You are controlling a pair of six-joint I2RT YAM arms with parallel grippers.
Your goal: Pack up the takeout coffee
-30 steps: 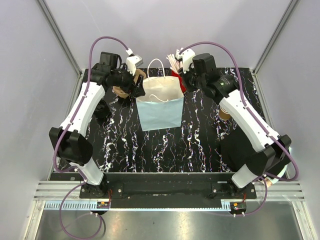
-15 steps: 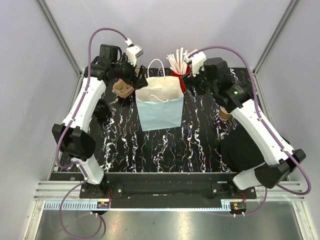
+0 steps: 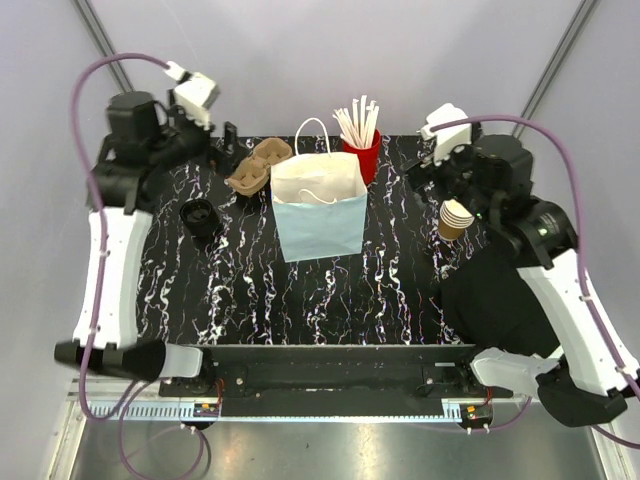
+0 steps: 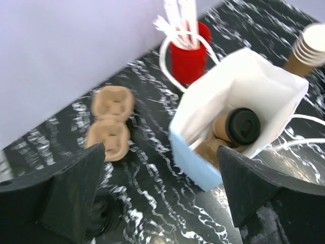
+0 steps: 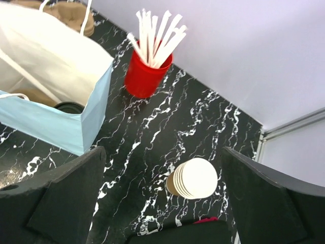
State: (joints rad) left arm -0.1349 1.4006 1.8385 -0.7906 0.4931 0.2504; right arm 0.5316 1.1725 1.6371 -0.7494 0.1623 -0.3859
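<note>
Both my arms have lifted back from the pale blue paper bag (image 3: 320,225), which they crowded a second ago. My left gripper (image 4: 160,168) and right gripper (image 5: 162,162) now spread wide, holding nothing. The takeout coffee (image 4: 242,124), black-lidded, sits inside the bag, so packing looks done. The tabletop (image 3: 250,290) is black with white veins. A red cup of sticks (image 3: 360,155) and stacked brown cups (image 3: 456,218) stand nearby. Pale grey walls (image 3: 300,60) enclose it.
</note>
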